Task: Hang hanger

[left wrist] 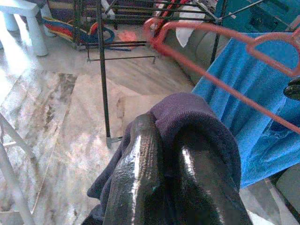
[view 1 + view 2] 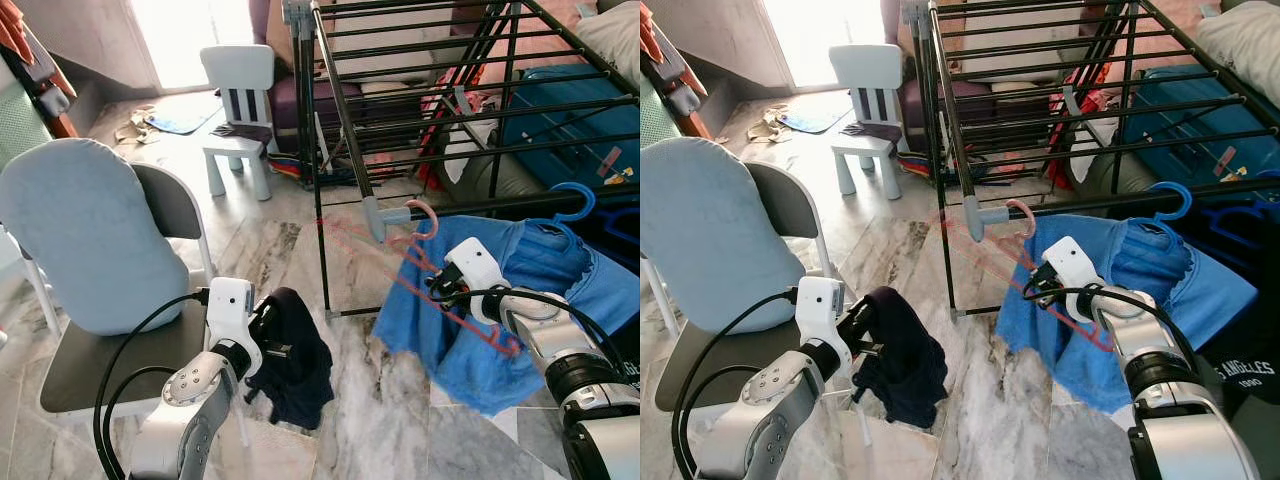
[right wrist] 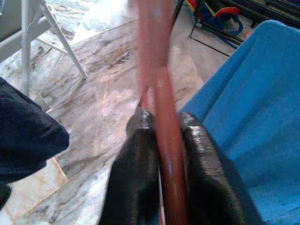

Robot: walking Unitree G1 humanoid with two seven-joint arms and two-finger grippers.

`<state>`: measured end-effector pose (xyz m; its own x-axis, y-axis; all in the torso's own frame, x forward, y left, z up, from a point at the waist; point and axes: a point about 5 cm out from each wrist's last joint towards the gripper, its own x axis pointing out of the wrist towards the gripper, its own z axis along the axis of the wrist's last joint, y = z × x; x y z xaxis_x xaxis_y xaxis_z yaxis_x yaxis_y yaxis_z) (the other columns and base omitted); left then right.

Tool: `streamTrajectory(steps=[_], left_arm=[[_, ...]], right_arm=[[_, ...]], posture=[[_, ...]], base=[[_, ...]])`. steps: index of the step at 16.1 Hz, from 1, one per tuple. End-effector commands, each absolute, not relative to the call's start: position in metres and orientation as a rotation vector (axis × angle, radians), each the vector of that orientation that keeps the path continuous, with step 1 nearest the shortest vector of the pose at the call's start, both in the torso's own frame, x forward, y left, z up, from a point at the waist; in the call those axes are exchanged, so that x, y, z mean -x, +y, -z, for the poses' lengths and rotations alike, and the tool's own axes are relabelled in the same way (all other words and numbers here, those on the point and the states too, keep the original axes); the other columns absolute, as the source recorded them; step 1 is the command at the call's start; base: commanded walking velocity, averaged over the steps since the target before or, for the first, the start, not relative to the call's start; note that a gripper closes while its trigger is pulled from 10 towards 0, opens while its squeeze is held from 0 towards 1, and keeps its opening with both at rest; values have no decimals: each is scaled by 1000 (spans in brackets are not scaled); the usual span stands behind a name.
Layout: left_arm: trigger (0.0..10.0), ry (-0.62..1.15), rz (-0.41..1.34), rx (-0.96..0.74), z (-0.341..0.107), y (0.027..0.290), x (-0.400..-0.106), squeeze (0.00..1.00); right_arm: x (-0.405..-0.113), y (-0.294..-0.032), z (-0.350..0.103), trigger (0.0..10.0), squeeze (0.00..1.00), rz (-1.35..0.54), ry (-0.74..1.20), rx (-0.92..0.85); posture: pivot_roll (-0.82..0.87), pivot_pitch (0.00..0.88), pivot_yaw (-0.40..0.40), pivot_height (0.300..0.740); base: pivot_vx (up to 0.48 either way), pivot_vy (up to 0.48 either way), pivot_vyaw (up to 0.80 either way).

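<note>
Head views: the right gripper (image 2: 437, 285) clamps a red hanger (image 2: 455, 300), its hook (image 2: 428, 214) beside the rack (image 2: 340, 120) rail but seemingly not yet over it; left wrist: the left gripper (image 1: 171, 154) pinches a dark cloth (image 1: 197, 117); right wrist: fingers (image 3: 140, 164) squeeze the hanger's bar; hanging remains.

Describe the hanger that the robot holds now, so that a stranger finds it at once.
Start at the black drying rack and go to its near corner. In front of it, the right gripper is shut on the red hanger, beside the blue shirt. Unlike the blue hanger on the rack, it is thin, red and bare.
</note>
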<state>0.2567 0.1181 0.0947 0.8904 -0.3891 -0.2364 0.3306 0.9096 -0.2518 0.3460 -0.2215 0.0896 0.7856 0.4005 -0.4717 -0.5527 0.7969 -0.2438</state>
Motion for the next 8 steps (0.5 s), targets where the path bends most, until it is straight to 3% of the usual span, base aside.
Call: streamTrajectory(steps=[1, 8], left_arm=[[10000, 275, 378, 196, -98, 119, -259, 0], [10000, 285, 380, 192, -96, 118, -258, 0]], right_arm=[[-348, -223, -94, 0, 0, -538, 407, 384], [-347, -218, -92, 0, 0, -545, 396, 339]], posture=[[-78, 47, 63, 740], [-74, 42, 54, 740]], base=[[0, 0, 0], [0, 0, 0]])
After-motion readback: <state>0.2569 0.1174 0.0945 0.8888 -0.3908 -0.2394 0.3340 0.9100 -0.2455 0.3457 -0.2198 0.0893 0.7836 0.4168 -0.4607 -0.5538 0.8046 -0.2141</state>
